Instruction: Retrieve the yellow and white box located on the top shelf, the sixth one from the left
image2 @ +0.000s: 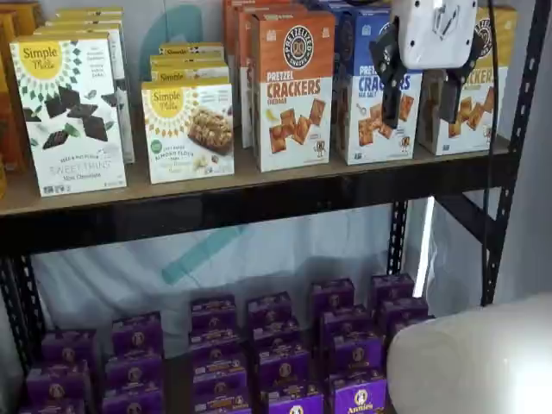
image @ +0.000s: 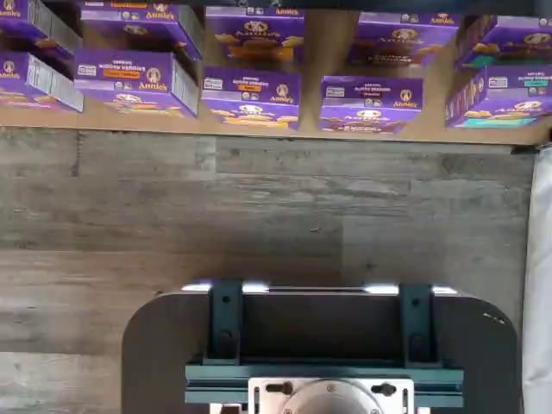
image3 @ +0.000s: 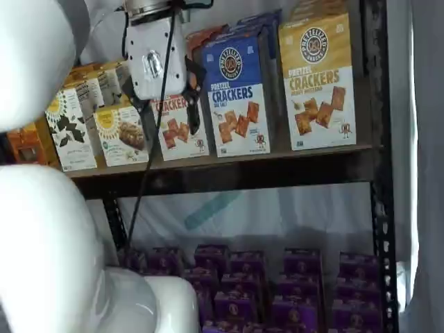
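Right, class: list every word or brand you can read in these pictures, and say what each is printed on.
"PRETZEL CRACKERS": yellow and white box
"PRETZEL CRACKERS": orange-topped carton
"CRACKERS": blue-topped carton
"Simple Mills", "SWEET THINS": white carton
"Simple Mills": smaller carton
"Annie's": purple boxes
Smaller print: too blurred to read.

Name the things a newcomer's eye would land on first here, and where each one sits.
The row of tall Pretzel Crackers cartons on the top shelf stands out: orange-topped, blue-topped, and the yellow and white box at the right end. The white-bodied tool hangs before them, its black fingers plainly apart. Below sit rows of small purple boxes.
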### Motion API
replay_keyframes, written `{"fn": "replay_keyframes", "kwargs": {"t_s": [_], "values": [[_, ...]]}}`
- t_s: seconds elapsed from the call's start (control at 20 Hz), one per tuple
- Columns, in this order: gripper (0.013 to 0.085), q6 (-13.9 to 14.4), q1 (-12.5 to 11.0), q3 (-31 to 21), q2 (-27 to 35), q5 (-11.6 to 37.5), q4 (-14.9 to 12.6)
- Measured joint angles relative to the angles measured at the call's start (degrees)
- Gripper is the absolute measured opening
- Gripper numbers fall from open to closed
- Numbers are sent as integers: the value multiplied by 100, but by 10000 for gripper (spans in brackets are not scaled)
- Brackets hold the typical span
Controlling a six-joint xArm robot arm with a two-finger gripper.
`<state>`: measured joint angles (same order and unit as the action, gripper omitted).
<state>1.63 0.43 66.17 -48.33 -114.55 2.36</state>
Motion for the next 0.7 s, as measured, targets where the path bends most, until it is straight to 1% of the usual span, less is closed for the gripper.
{"fn": "replay_keyframes", "kwargs": {"t_s": [0.05,0.1,0.35,0.45,0.55,0.6,0.7], "values": [[850,-25,-49,2,4,-9,56],[850,-71,-150,6,10,-23,161],[850,-98,-178,-6,-15,-2,188],[850,-96,-121,-39,-46,68,71],[850,-95,-20,-123,-116,265,-177],[850,-128,-11,-169,-149,397,-306],[850,-337,-222,-219,-163,636,-377]]}}
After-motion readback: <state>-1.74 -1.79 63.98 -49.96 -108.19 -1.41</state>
